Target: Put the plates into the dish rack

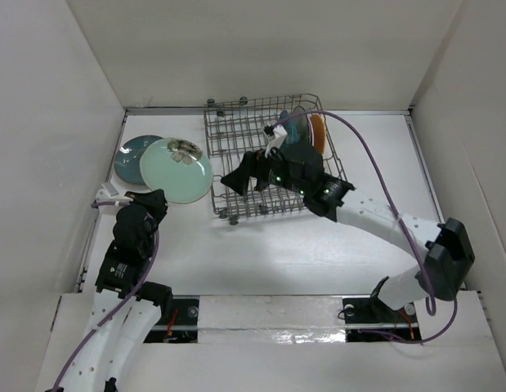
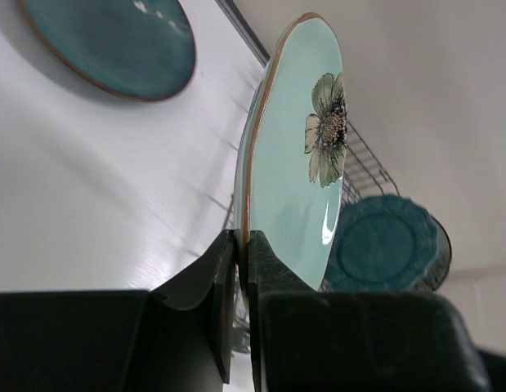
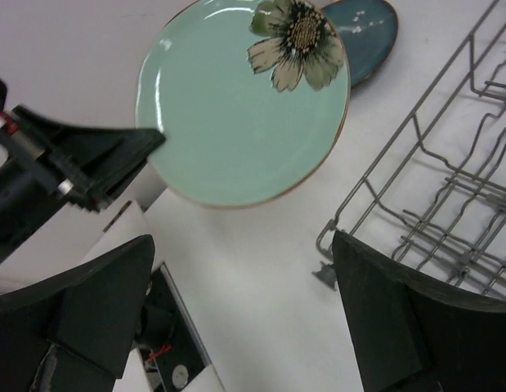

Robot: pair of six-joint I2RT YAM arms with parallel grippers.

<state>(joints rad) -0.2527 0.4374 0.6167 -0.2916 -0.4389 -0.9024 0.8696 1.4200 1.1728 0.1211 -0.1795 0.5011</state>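
My left gripper (image 1: 148,198) is shut on the near rim of the pale mint plate (image 1: 176,170), which has a flower print; the grip shows in the left wrist view (image 2: 244,245). The dark teal speckled plate (image 1: 134,157) lies on the table behind it, partly covered. The grey wire dish rack (image 1: 236,135) holds the scalloped teal plate (image 1: 295,135) and the orange-brown plate (image 1: 317,132) upright at its right end. My right gripper (image 1: 240,174) is open and empty over the rack's front left part. The white and cream plates are out of view.
White walls close in the table on the left, back and right. The rack's near left corner (image 3: 330,261) sits close to the mint plate (image 3: 236,106). The right arm (image 1: 375,220) stretches across the table's front right.
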